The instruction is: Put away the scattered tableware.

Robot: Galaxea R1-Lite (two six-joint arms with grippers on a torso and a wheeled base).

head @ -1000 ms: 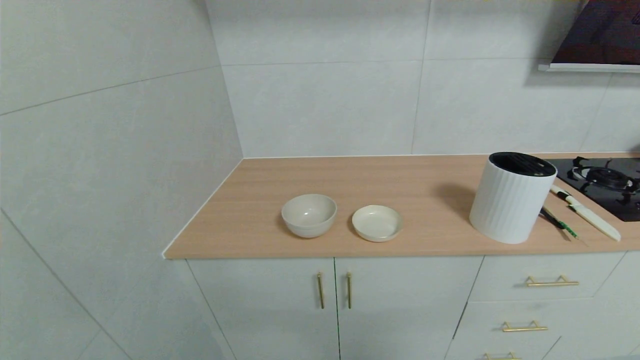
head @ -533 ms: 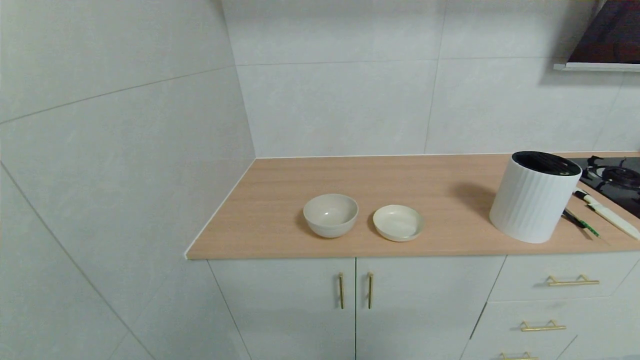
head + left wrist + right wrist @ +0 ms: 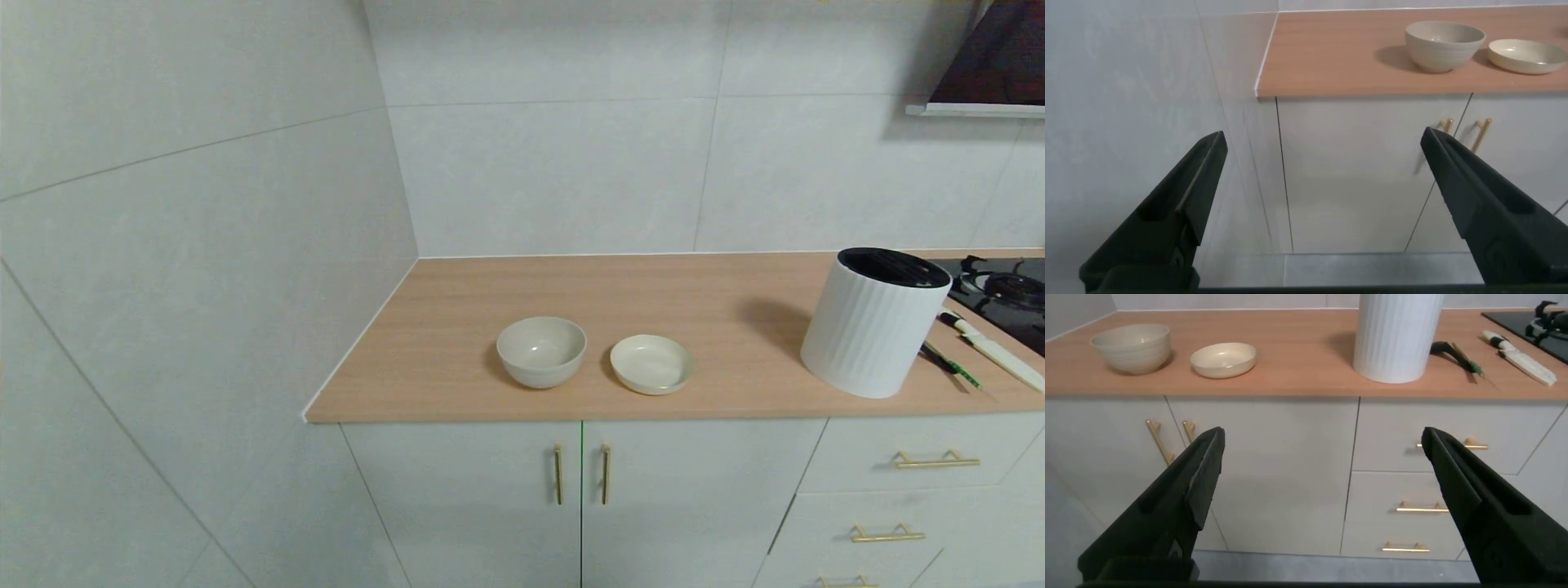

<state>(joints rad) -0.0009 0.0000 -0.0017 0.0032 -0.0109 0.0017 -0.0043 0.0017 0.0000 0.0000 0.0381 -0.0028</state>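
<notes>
On the wooden countertop (image 3: pixel 653 286), well apart from both grippers, a deep beige bowl (image 3: pixel 541 351) sits just beside a shallow cream dish (image 3: pixel 651 363), both round and glossy. The left gripper (image 3: pixel 1321 140) and right gripper (image 3: pixel 1321 437) are spread wide, holding nothing, facing white cabinet doors (image 3: pixel 465 498).

The head camera sits high and some way back, looking forward and down on the counter (image 3: pixel 669 286), from its left corner at the wall to the hob (image 3: pixel 1008 290) at its right end. Both wrist cameras are lower and see the counter's top at a flat angle. Each looks out between spread fingers: the left gripper (image 3: pixel 1323 140) faces the counter's left front corner, the right gripper (image 3: pixel 1323 437) the drawers (image 3: pixel 1437 469). All three views share the bowl (image 3: pixel 541 351) and dish (image 3: pixel 651 363).
</notes>
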